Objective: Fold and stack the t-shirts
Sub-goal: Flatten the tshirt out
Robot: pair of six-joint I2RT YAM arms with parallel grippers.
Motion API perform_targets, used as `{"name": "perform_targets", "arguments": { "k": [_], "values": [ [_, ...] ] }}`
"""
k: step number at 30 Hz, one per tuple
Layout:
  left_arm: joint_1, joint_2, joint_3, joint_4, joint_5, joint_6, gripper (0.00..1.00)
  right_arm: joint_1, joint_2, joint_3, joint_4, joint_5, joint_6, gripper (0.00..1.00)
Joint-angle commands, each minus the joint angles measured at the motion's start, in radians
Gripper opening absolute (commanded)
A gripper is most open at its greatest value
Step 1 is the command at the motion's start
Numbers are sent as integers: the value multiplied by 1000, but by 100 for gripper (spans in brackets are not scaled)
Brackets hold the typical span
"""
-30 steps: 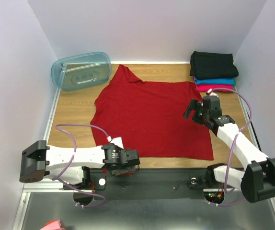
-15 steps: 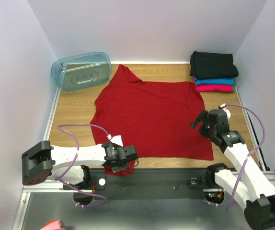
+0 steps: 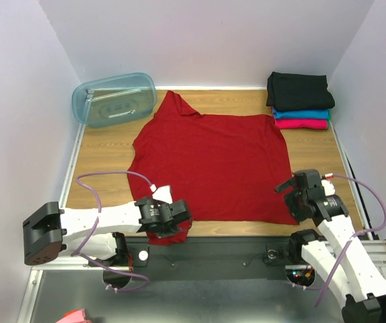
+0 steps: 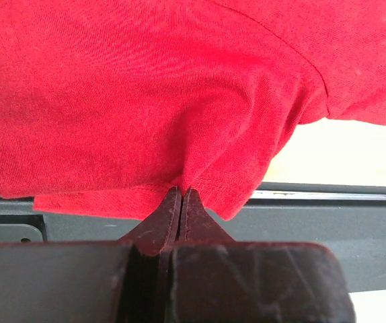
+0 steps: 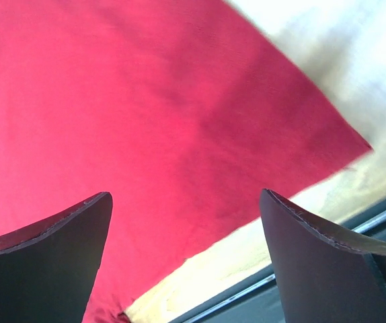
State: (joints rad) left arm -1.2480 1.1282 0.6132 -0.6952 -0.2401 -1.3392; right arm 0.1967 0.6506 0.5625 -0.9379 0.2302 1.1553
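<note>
Tub, one; red shirt, one; stacked shirts, three

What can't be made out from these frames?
- Top view: how the left gripper pinches the red shirt, hidden under its own wrist.
- Top view: teal shirt and pink shirt, mostly covered by the black shirt; folds unreadable.
- Right wrist view: right gripper height above the cloth; table washed out.
</note>
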Motion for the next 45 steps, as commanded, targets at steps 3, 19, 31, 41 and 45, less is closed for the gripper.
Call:
{"name": "perform_targets", "arguments": {
  "k": [3,19,31,41,45],
  "values": [
    [12,-34,10,-12,-30,34,0,-5,33,-50,-36,49,136,93],
    [108,-34,60,-18,-41,138,0,-5,135,-153,47,-28,192,84],
    [191,30,108,16,-34,256,0,-5,141,-115,105,44,161,35],
    [242,65,172,8,-57,330,0,-5,116,-69,111,52,70,0],
    [286,85,220,29,-77,403,0,-5,133,-24,117,72,43,0]
  ]
}}
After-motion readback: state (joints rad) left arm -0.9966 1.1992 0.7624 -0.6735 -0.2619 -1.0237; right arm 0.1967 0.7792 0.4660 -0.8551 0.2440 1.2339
